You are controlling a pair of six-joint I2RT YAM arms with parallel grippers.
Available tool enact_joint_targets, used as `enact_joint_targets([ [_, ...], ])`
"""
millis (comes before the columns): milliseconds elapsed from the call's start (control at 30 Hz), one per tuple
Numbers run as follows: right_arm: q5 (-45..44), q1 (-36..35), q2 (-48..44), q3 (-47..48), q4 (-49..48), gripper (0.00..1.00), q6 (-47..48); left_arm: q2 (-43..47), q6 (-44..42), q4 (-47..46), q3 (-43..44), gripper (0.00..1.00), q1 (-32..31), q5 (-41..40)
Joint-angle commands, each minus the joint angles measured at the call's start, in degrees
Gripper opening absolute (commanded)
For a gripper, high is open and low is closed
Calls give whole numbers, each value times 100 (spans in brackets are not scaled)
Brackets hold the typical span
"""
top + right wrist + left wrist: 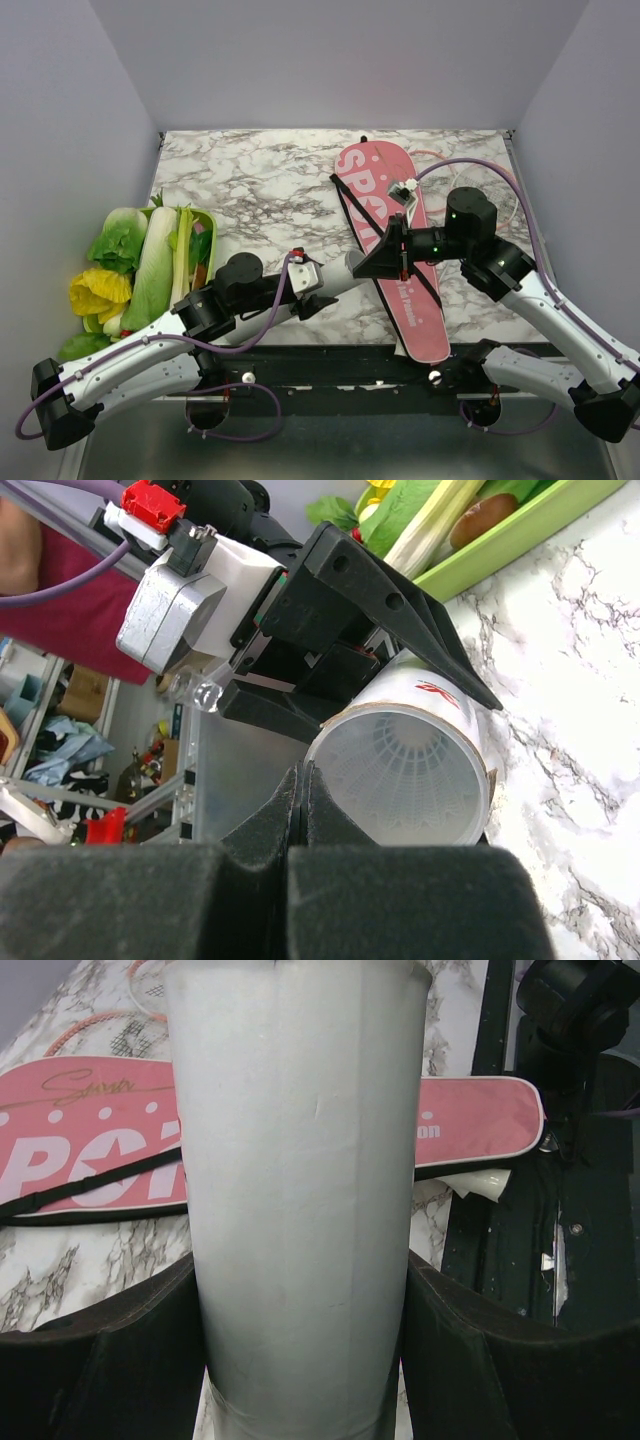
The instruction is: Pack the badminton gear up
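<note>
The white tube [300,1160], light, thin-walled and probably easy to crush, is sitting clamped mid-body in the left gripper [300,1345], its open mouth facing the right gripper [302,798], jaws pressed together just off the rim, over the pink cover [418,315].

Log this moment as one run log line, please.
left gripper: gripping white cylindrical tube | right gripper: closed, tips at tube's open mouth | long pink racket cover: flat on marble table
</note>
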State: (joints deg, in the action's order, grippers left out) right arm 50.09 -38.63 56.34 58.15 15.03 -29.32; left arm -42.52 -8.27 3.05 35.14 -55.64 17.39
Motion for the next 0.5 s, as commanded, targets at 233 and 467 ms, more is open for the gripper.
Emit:
enact_joint_targets([
  [233,370,-65,88,-111,-96,1,-74,77,10,-270,37,0,-26,54],
  [467,458,-74,141,-225,-201,7,-135,86,19,-279,37,0,-26,54],
])
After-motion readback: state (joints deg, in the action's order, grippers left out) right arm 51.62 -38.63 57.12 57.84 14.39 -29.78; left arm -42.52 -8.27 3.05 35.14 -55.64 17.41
